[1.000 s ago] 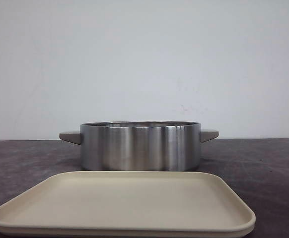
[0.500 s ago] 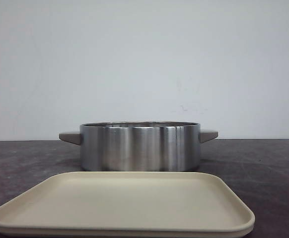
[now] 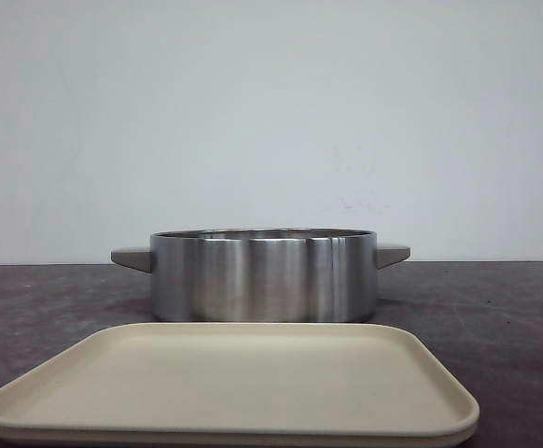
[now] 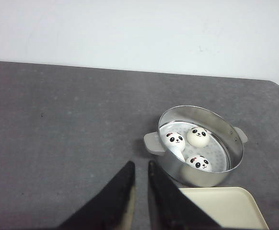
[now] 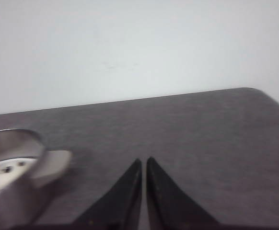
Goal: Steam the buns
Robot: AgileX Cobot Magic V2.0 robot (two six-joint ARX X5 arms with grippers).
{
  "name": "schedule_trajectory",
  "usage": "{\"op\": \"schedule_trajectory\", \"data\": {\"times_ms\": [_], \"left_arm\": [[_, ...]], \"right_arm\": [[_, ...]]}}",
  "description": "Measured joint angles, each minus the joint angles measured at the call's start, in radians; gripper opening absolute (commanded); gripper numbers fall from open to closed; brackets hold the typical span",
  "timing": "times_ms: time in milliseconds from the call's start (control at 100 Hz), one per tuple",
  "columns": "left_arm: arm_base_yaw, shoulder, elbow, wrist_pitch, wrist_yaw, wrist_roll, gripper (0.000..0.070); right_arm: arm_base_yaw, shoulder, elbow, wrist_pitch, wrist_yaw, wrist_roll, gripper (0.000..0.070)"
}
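In the left wrist view, three white panda-faced buns [image 4: 176, 139] [image 4: 197, 136] [image 4: 198, 163] lie inside the round steel steamer pot [image 4: 216, 125]. From the front, the pot [image 3: 264, 275] hides its contents behind its wall. My left gripper [image 4: 140, 166] hovers over bare table beside the pot's grey handle [image 4: 151, 142]. It is shut, with only a narrow slit between its black fingers and nothing in it. On the pot's other side, my right gripper [image 5: 144, 162] is also shut and empty, off from the other handle [image 5: 49, 165]. Neither gripper appears in the front view.
A beige rectangular tray [image 3: 234, 420] lies in front of the pot, nearest the camera, with nothing on it; its corner [image 4: 226, 206] also shows in the left wrist view. The table is dark grey, with a white wall behind.
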Motion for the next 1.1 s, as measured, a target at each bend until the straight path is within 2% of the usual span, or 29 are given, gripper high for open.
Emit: {"op": "schedule_trajectory", "data": {"times_ms": [160, 430, 1100], "left_arm": [[0.0, 0.0, 0.0, 0.0, 0.0, 0.0, 0.0016], [0.0, 0.0, 0.0, 0.0, 0.0, 0.0, 0.0016], [0.0, 0.0, 0.0, 0.0, 0.0, 0.0, 0.0016]], "right_arm": [[-0.053, -0.082, -0.076, -0.001, -0.002, 0.0, 0.001], [-0.067, -0.116, -0.078, -0.204, -0.005, 0.0, 0.001], [-0.067, -0.116, -0.078, -0.202, -0.01, 0.0, 0.001]]}}
